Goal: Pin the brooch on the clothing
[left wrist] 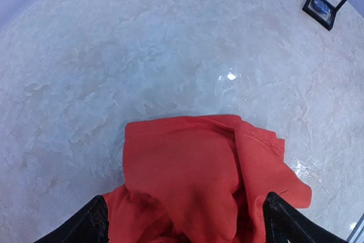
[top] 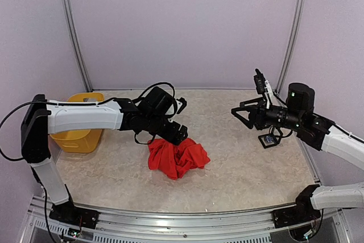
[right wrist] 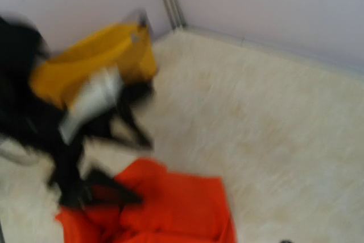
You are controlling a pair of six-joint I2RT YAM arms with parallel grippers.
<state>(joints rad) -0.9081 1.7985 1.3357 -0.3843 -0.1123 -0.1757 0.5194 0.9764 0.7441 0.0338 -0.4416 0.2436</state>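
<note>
Red T-shirt (top: 176, 157) in a heap by the left claw (top: 177, 135)

Pale, stone-look worktop (top: 239, 174) fills the floor of the booth. Lilac walls close it in at the back and on both sides. A shiny rail runs along the near edge, where the two arms are bolted on. There is lots of bare room in front of the shirt and to its right. A yellow bin (top: 79, 138) sits far to the left, close to the left wall, with the left arm reaching across in front of it.

The red T-shirt lies scrunched up near the middle of the worktop, well away from every edge. The left claw hangs at the top left side of the heap. Its two black fingers (left wrist: 94, 223) are spread wide and the red cloth lies between and under them. They do not pinch it.

The right claw (top: 242, 116) is up in the air on the right side, well apart from the shirt and pointing towards it. Its jaws stand apart and hold nothing. Its own camera picture is blurry. Under the right arm a small black box (top: 270, 139) rests on the worktop. The left wrist view shows two such boxes (left wrist: 327, 1) side by side, far from the shirt
</note>
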